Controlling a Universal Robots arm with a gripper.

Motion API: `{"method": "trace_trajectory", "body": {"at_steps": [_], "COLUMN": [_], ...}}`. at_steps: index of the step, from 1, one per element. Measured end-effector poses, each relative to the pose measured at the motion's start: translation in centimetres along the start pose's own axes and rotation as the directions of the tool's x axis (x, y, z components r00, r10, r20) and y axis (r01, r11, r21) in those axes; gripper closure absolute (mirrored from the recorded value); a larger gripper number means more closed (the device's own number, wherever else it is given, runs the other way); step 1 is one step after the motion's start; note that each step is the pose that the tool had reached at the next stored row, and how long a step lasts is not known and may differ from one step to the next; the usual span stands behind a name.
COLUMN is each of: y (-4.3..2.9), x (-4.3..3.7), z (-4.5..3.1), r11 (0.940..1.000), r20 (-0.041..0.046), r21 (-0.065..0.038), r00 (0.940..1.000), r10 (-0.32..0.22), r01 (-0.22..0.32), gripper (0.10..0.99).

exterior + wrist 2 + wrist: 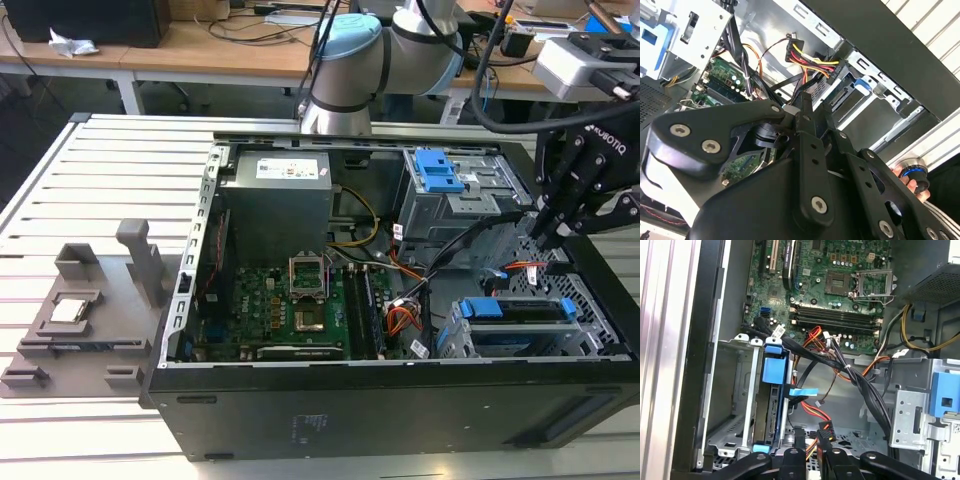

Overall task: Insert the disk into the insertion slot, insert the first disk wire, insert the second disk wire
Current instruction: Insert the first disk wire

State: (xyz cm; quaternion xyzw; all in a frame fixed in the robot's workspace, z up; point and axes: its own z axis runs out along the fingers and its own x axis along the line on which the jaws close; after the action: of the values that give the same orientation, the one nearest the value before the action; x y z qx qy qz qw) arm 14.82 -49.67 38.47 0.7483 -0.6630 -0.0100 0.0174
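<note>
Slatted metal tabletop [100, 190] carries an open black computer case [350, 420], with wooden benches behind. The disk [520, 312] sits in its blue frame inside 1 bay of the low cage [455, 338] at the case's near corner on the exterior view's right. In the first wrist view it stands beside an open bay. The gripper [548, 232] hangs just above the back of that cage, at about the height of the taller cage [430, 215]. In the first wrist view a black power plug [824, 430] with red wires lies right at the gripper [812, 434]; whether the tool is open or clamped on that plug I cannot tell. A flat cable [802, 391] with a pale blue tab rests near the disk's [775, 372] end, and whether it is seated is unclear. The disk is likely stiff, dense and sensitive to knocks, best pushed by its plastic frame. Both leads look limp yet springy, so the hard plug body, not the cord, is the place to grip.
</note>
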Motion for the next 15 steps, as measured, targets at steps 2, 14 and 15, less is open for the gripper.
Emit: {"method": "trace_trajectory", "body": {"at_steps": [2, 14, 15], "y": [-0.01, -1.23, -1.38], "x": [-0.02, 0.04, 0.06], "z": [0.0, 0.9, 1.13], "r11": [0.9996, 0.9906, 0.9898], "r20": [-0.0012, -0.04, -0.0434], "r21": [0.0, -0.007, -0.008], "r00": [0.9996, 0.9898, 0.9888], "r10": [-0.028, -0.137, -0.143], "r01": [0.028, 0.136, 0.142], "gripper": [0.847, 0.847, 0.847]}}
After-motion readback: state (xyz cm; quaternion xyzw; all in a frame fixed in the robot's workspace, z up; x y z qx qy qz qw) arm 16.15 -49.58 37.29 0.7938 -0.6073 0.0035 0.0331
